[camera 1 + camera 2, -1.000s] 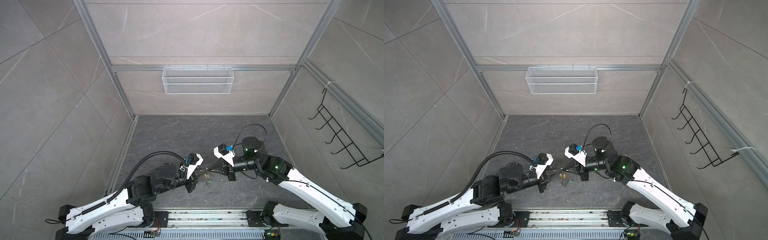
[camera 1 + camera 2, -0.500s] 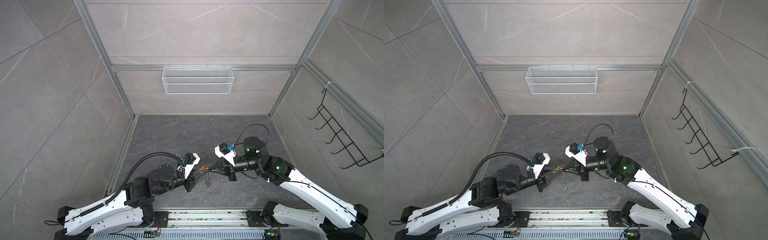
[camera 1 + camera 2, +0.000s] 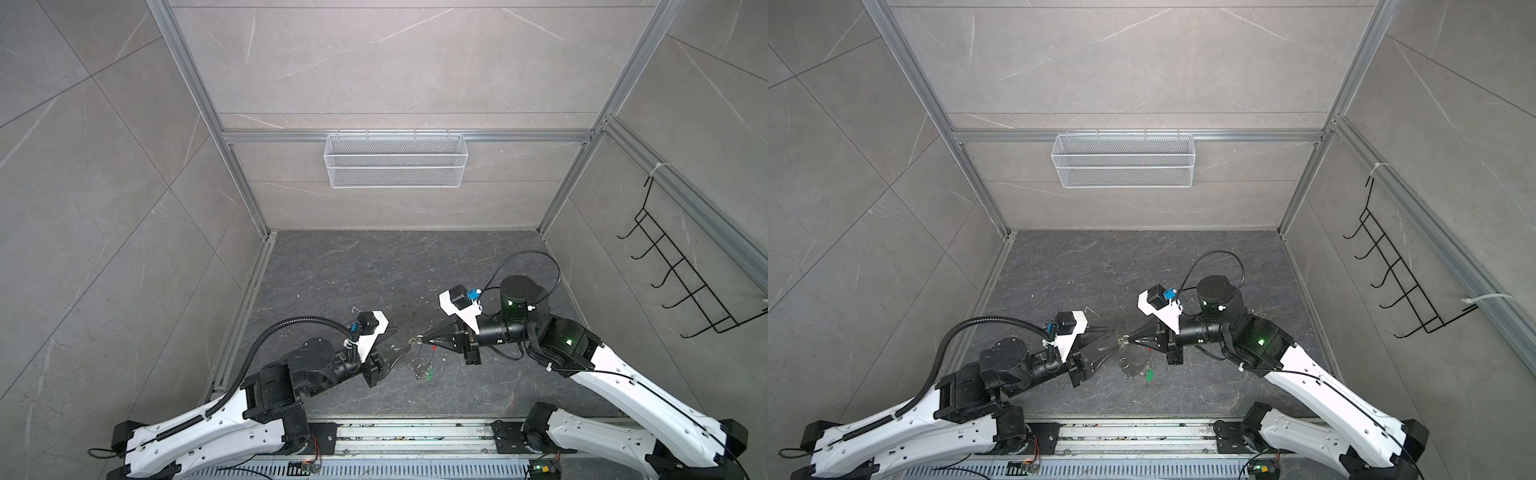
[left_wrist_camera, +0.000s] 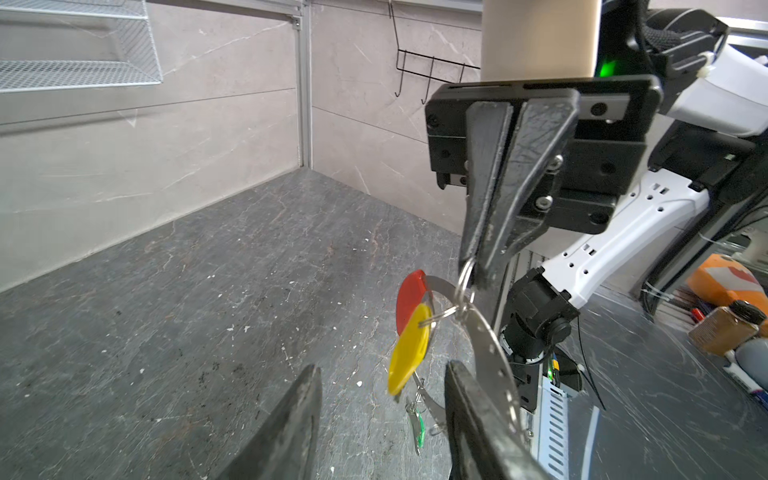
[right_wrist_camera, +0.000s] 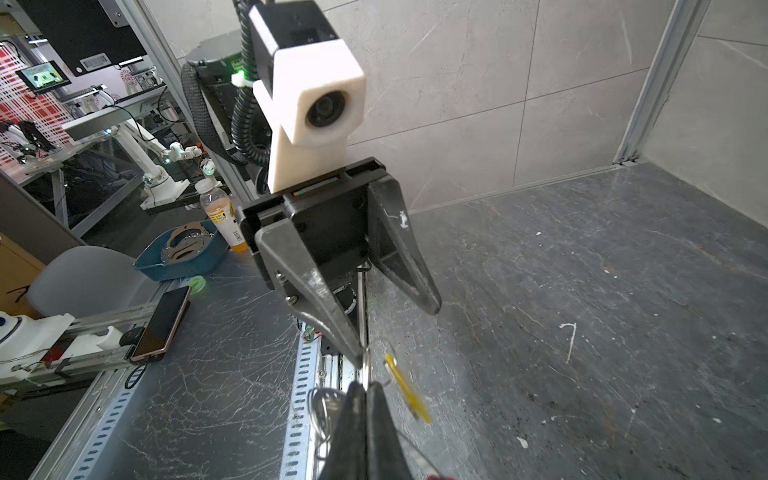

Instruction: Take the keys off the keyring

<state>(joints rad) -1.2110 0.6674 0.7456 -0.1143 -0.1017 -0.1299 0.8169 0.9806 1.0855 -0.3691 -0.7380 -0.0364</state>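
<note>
The right pincer (image 4: pixel 478 272) is pressed together on a silver loop (image 4: pixel 462 282) at the top of the keyring (image 4: pixel 487 353). The whole bunch dangles straight down from its tips, apparently clear of the counter (image 3: pixel 374 270) and near the middle of its front edge.

Facing it, the left pincer (image 4: pixel 380 370) stands spread and holds nothing. The yellow-tagged key (image 4: pixel 409 349) hangs in that gap with its long axis near upright. It sits closer to the finger (image 4: pixel 465 415) that the keyring's metal arc runs past than to the other finger. A red plastic piece (image 4: pixel 409 297) shows just above the yellow tag, and the green-tagged key (image 4: pixel 417 424) hangs lower.

In both top views the left pincer (image 3: pixel 402 343) lies level, just beside the bunch, with its tips toward the right pincer (image 3: pixel 422 340). The left arm looks like the one placed to take the yellow tag. Closing will likely need care not to trap the arc too.
</note>
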